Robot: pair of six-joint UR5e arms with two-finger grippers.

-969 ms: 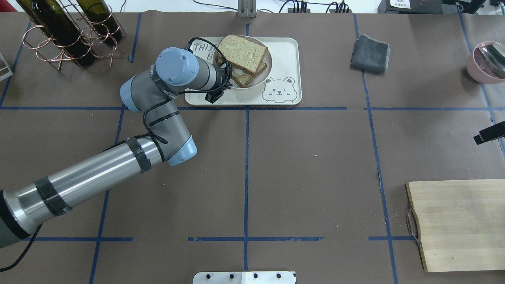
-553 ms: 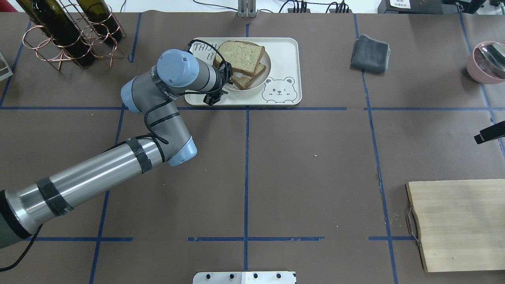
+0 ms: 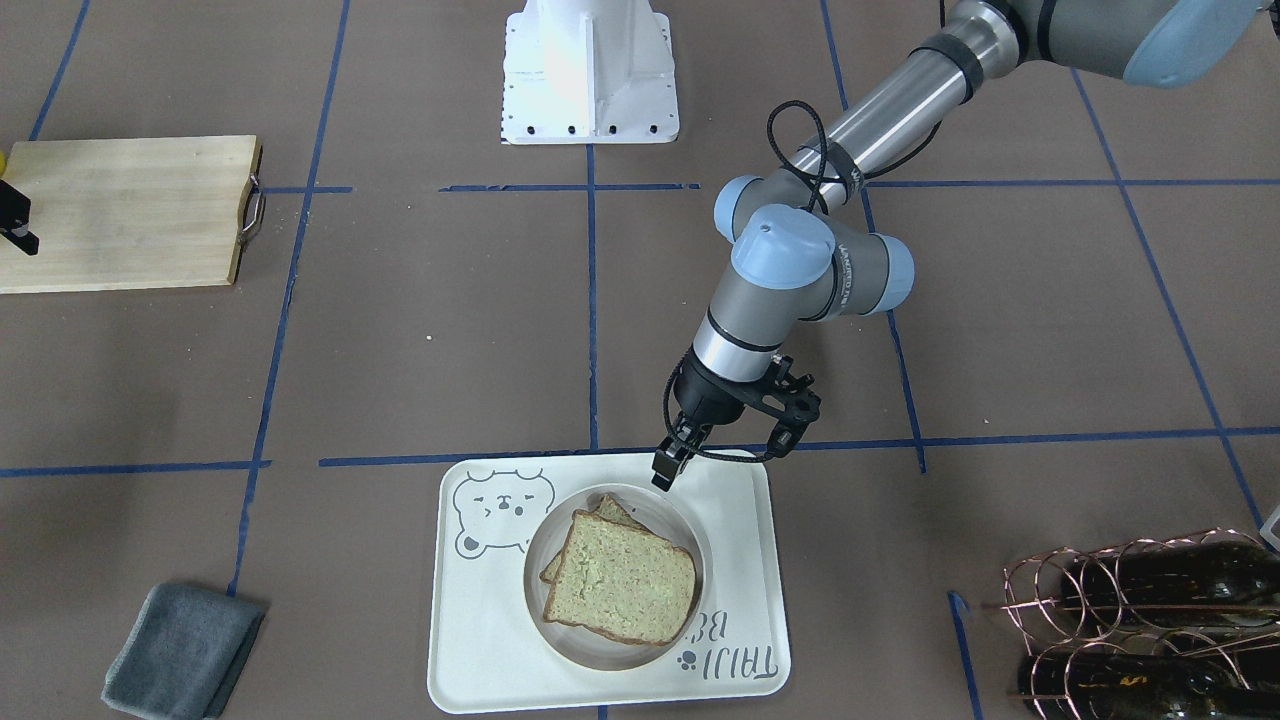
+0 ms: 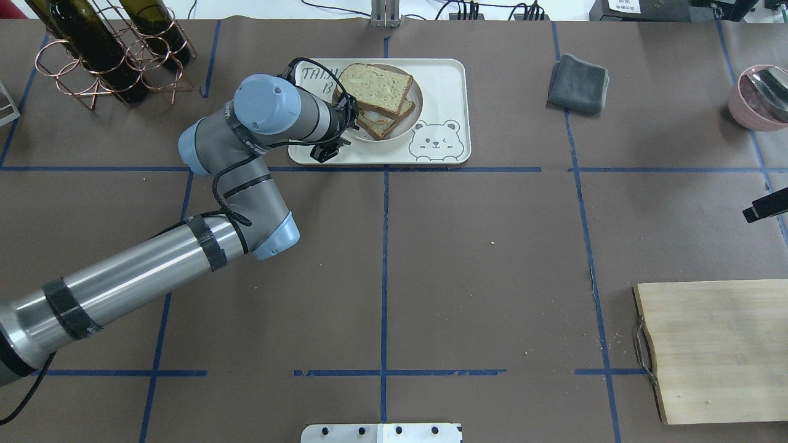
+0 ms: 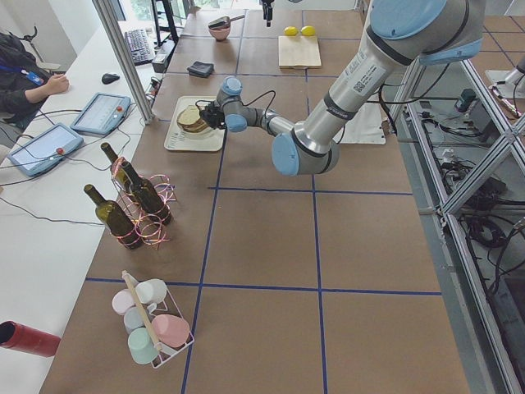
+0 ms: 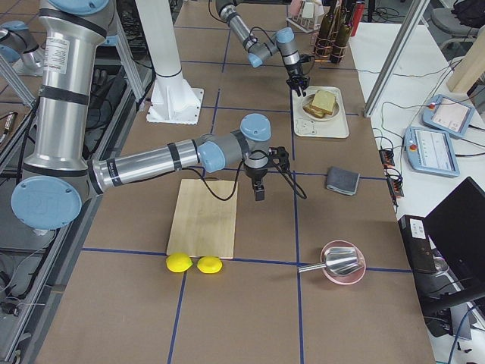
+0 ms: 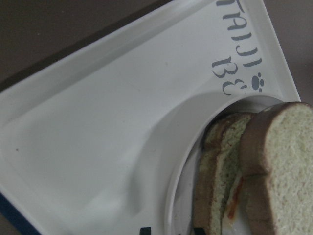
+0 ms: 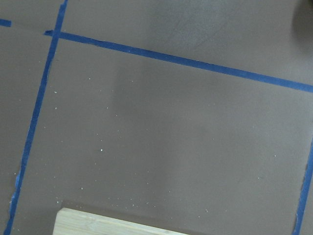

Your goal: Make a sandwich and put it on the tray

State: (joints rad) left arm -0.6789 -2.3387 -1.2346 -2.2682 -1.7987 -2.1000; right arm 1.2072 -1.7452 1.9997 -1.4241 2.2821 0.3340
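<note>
Retract left gripper [image 3: 665, 468], jaws slightly apart and empty, up and sideways from the 1 o'clock rim of the white plate [image 3: 692, 530] in the front-facing view, without nudging the sandwich [image 3: 620, 580] seated on it at tray [image 3: 480, 640] centre.

egg [image 7: 234, 204] mostly hidden between 2 bread slices [image 7: 279, 161], right gripper [image 4: 754, 212] cut off at frame edge

Smooth cream plastic tray [image 3: 470, 640], soft sheen; the sandwich [image 3: 620, 580] bread looks rough, porous. Matt brown paper covers the table [image 3: 450, 330]; pale wooden cutting board [image 3: 120, 210], grey cloth [image 3: 180, 650].
</note>
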